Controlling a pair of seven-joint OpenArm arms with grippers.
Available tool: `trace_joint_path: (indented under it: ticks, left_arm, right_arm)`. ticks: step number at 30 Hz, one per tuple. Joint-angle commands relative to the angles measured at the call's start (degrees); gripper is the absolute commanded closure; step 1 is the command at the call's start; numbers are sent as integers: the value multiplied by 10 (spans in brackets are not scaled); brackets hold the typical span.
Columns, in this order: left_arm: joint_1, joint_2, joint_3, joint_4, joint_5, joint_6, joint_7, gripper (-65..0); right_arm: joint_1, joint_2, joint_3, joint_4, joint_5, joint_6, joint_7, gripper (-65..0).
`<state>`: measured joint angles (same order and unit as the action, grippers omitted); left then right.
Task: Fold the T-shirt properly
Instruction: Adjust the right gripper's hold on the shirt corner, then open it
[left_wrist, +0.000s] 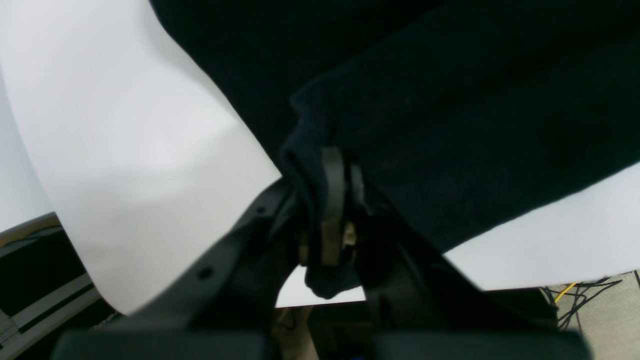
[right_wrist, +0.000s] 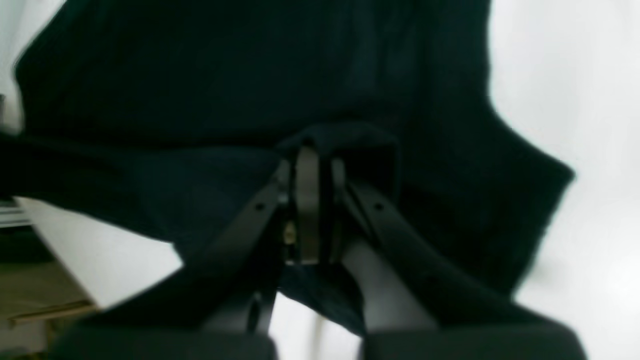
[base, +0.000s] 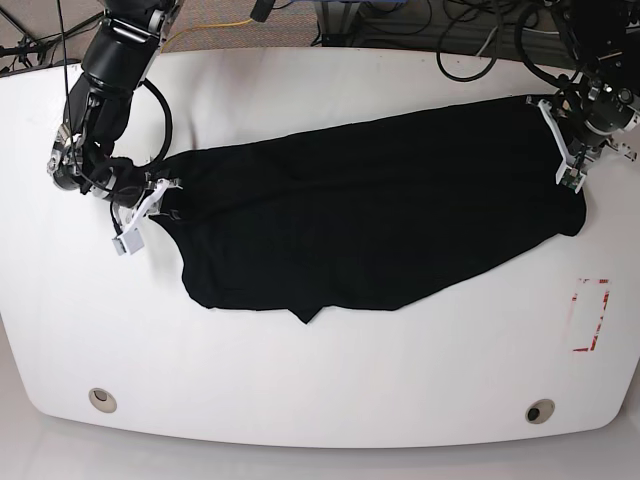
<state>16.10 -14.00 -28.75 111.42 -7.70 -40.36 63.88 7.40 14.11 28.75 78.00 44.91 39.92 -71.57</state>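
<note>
A broad white table (base: 320, 380) fills the room's middle. Near its front edge sit two round grommets (base: 101, 399), one toward each corner. A red rectangular outline (base: 590, 315) marks its surface; cables (base: 470, 40) tangle beyond its far edge.

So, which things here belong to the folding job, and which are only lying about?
Belong to the job:
- black T-shirt, spread across the white table
- left pincer, shut on the shirt's edge
- right pincer, shut on the opposite edge

Only lying about:
- red marking on the table
- cables behind the table
</note>
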Motion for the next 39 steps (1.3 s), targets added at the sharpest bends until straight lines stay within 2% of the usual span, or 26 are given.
trace_joint_path:
  ticks: [1, 4, 8, 11, 13, 18, 23, 28, 31, 35, 39]
  left_arm:
    - [-12, -9, -3, 4, 0, 4, -7, -8]
    - [-17, -10, -2, -10, 0, 4, -6, -79]
    - [-29, -11, -6, -34, 0, 4, -8, -251]
    - [-37, -25, -6, -48, 0, 4, -8, -321]
    - [-40, -34, -4, -65, -3, 4, -8, -332]
    - [-81, -36, -8, -76, -4, 4, -6, -335]
    - [-87, -51, -35, -65, -9, 4, -5, -335]
    - [-59, -53, -58, -52, -39, 4, -4, -332]
    - [-29, -51, -69, -45, -43, 4, -5, -332]
    - [-6, -26, -77, -46, -43, 4, -8, -332]
    - [18, -1, -101, -48, -43, 4, -10, -332]
  right_arm:
    - [23, 7, 1, 9, -19, 1, 13, -21]
    - [30, 6, 1, 9, -45, 1, 14, -132]
    - [46, 10, 2, 10, -82, 1, 15, -365]
    - [50, 12, 4, 13, -100, 1, 15, -482]
    - [56, 28, 2, 25, -103, 1, 15, -518]
    - [31, 41, 1, 89, -106, 1, 14, -501]
    - [-4, 64, 1, 140, -106, 1, 14, -499]
    - [-52, 67, 5, 146, -110, 1, 23, -499]
    - [-71, 64, 5, 147, -140, 1, 44, -499]
    - [-80, 56, 3, 144, -182, 1, 80, -499]
    - [-87, 44, 3, 143, -200, 1, 90, -499]
